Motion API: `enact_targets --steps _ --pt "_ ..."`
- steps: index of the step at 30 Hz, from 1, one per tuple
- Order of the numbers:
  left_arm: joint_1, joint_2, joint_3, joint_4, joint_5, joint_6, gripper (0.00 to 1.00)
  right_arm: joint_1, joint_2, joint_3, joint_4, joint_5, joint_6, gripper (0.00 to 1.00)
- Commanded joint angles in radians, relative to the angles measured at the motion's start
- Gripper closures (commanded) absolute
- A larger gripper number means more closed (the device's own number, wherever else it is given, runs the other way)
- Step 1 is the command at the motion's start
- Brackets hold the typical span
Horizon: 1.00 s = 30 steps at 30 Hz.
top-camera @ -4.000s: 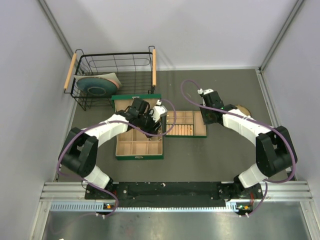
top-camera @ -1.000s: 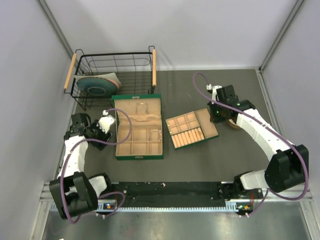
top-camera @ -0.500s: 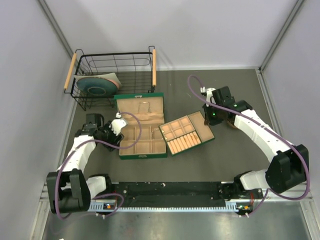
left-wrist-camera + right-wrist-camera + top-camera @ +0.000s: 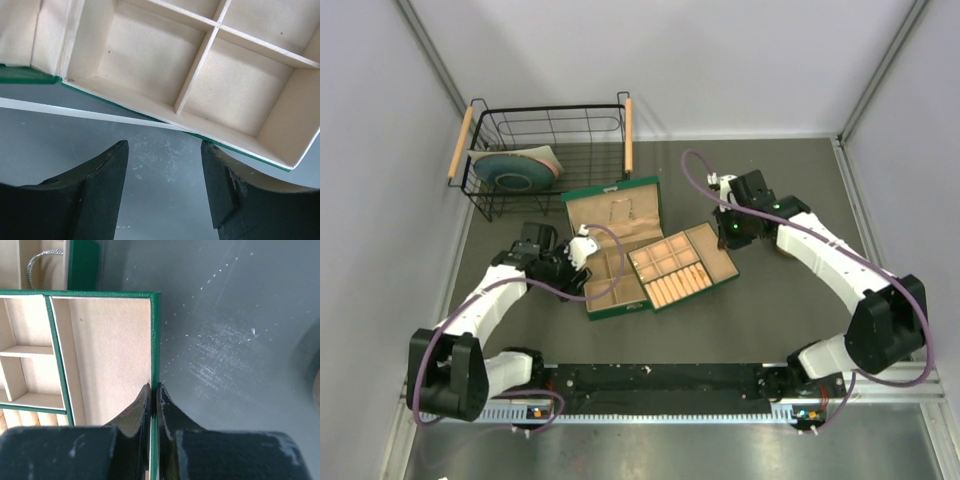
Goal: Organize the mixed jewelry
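- Jaws of my right gripper (image 4: 152, 388): closed flat on the thin green rim of the tray (image 4: 105, 355), one finger inside the wall and one outside, about midway along the tray's right edge.
- Jaws of my left gripper (image 4: 164, 148): parted about two-thirds of the way and holding nothing. The bare worktop (image 4: 770, 320) shows between the fingers, and the left edge of the green box (image 4: 150, 65) is just ahead of the tips.
- Tray and box: near the middle of the worktop, both skewed to its edges, the tray held up over the box's right side.
- Silver bracelet (image 4: 41, 261): in a beige compartment of the box, just beyond the tray's far rim.
- Rings: too small to make out.
- Wire basket (image 4: 550, 112): at the far left corner, holding a plate (image 4: 510, 170).
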Motion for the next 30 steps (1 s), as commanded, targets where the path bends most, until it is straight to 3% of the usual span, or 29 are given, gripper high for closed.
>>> enact_targets --steps 1,11,18,30 --pt "-0.036 0.002 0.063 0.054 0.056 -0.073 0.34 0.073 0.036 0.067 0.030 0.062 0.052 1.00" --pt "-0.034 -0.118 0.086 0.054 -0.025 -0.130 0.33 0.174 0.097 0.134 0.037 0.226 0.141 1.00" --pt "-0.025 -0.187 0.082 0.051 -0.089 -0.124 0.33 0.256 0.172 0.236 0.024 0.254 0.213 1.00" --pt "-0.009 -0.267 0.100 0.036 -0.144 -0.159 0.32 0.273 0.277 0.295 -0.008 0.266 0.311 1.00"
